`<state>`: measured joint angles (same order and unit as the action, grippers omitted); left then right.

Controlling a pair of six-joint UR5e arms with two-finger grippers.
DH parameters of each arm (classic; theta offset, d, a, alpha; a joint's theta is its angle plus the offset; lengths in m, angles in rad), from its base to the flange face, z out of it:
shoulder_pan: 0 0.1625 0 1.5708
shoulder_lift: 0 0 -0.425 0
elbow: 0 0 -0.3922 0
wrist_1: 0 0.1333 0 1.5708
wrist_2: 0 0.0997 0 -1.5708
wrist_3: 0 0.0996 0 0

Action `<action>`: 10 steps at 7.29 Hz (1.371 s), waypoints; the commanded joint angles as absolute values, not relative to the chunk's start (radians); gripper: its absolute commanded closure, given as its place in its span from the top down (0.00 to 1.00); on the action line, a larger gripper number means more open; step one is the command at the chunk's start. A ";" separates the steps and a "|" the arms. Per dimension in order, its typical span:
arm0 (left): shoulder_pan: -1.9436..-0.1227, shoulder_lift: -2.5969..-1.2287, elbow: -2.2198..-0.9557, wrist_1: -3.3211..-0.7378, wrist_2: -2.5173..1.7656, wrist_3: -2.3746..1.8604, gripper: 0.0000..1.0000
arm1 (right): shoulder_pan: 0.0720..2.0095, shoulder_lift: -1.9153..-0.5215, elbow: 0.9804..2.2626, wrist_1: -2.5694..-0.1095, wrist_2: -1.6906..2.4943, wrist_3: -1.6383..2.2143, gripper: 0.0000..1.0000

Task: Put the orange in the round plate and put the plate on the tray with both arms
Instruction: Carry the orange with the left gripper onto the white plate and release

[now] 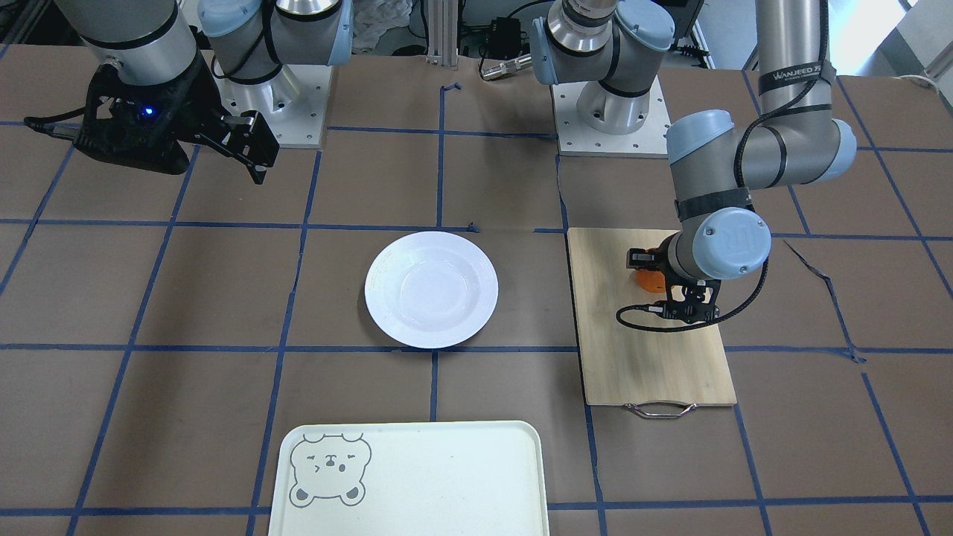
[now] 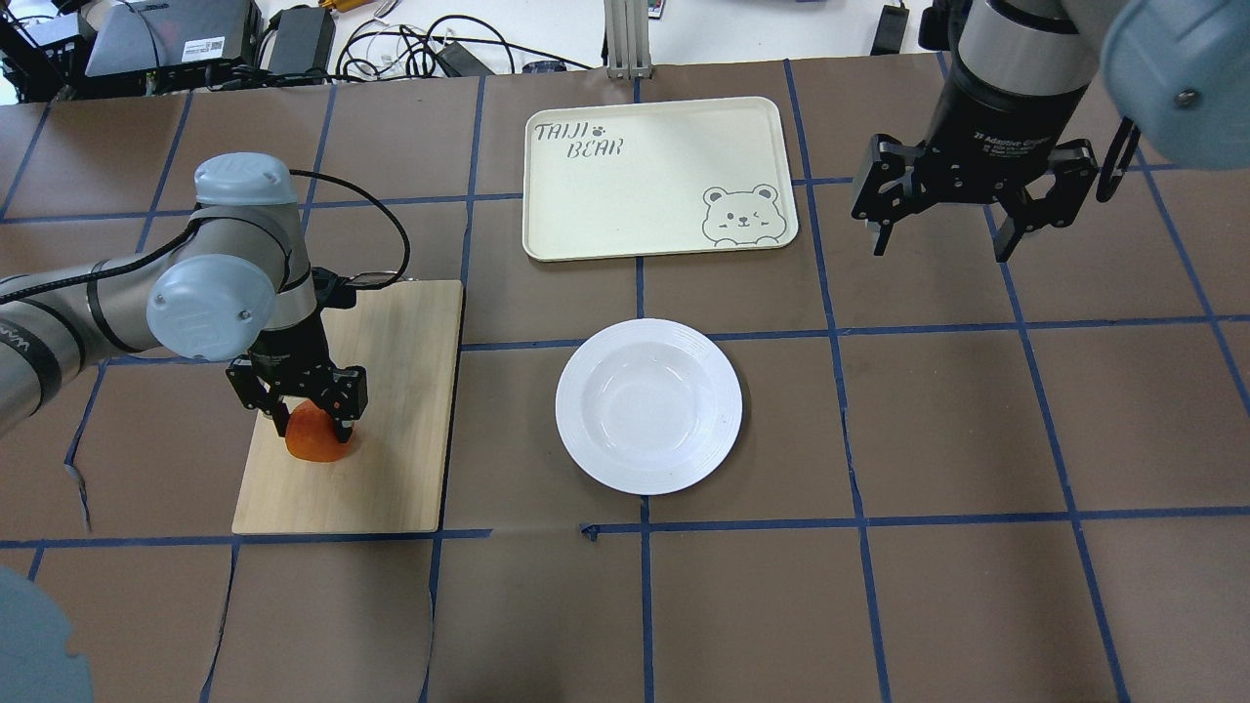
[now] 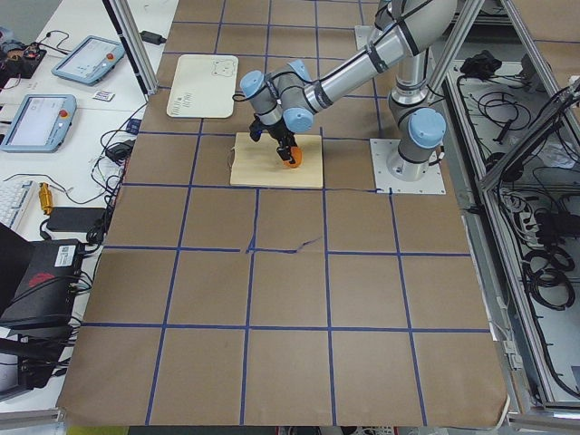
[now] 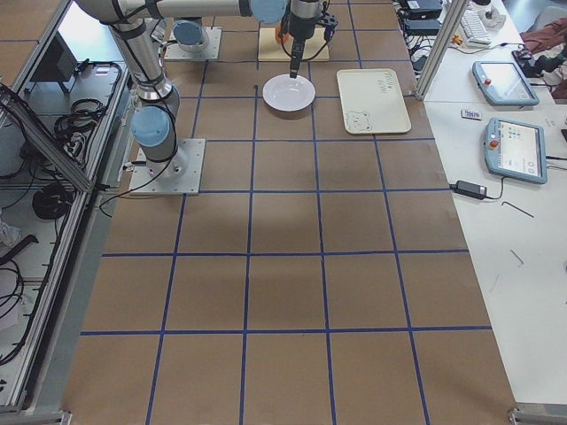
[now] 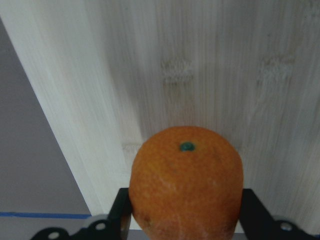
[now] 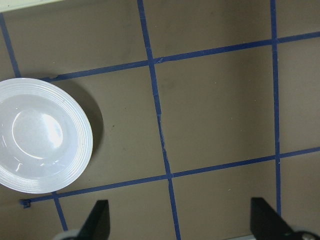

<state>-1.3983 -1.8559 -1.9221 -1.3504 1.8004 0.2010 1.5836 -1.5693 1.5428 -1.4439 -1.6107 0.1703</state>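
Overhead view, left to right: the left gripper [image 2: 312, 422] is clamped on the orange [image 2: 314, 441] over the bamboo cutting board [image 2: 400, 410], at 9 o'clock from the round plate [image 2: 648, 405]. Its fingers [image 2: 348, 395] mask the fruit's upper half, and whether the fruit touches the wood cannot be told. The tray [image 2: 625, 186] lies at the plate's 12 o'clock, apart from it, and the right gripper [image 2: 939, 252] hangs with jaws spread above the table [image 2: 937, 410] at 2 o'clock, its arm cut off by the frame's edge.
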 commanded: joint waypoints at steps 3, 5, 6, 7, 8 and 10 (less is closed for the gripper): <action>-1.594 -1.864 -1.668 -1.575 1.480 -0.130 0.00 | 1.583 -1.569 1.543 -1.445 -1.611 0.167 1.00; -1.693 -1.896 -1.686 -1.528 1.264 -0.248 0.00 | 1.580 -1.563 1.543 -1.445 -1.614 0.166 1.00; -1.703 -1.919 -1.695 -1.519 1.194 -0.258 0.00 | 1.578 -1.559 1.543 -1.445 -1.612 0.166 1.00; -1.741 -1.948 -1.721 -1.435 1.089 -0.276 0.00 | 1.577 -1.554 1.543 -1.448 -1.612 0.172 1.00; -1.779 -1.979 -1.753 -1.351 1.080 -0.311 0.00 | 1.575 -1.534 1.543 -1.447 -1.617 0.173 1.00; -1.824 -2.005 -1.776 -1.260 1.087 -0.351 0.69 | 1.560 -1.532 1.543 -1.447 -1.612 0.173 1.00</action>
<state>-1.7893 -1.9881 -1.7607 -1.3197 1.0869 -0.3279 1.5704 -1.5364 1.5432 -1.4466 -1.6152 0.1741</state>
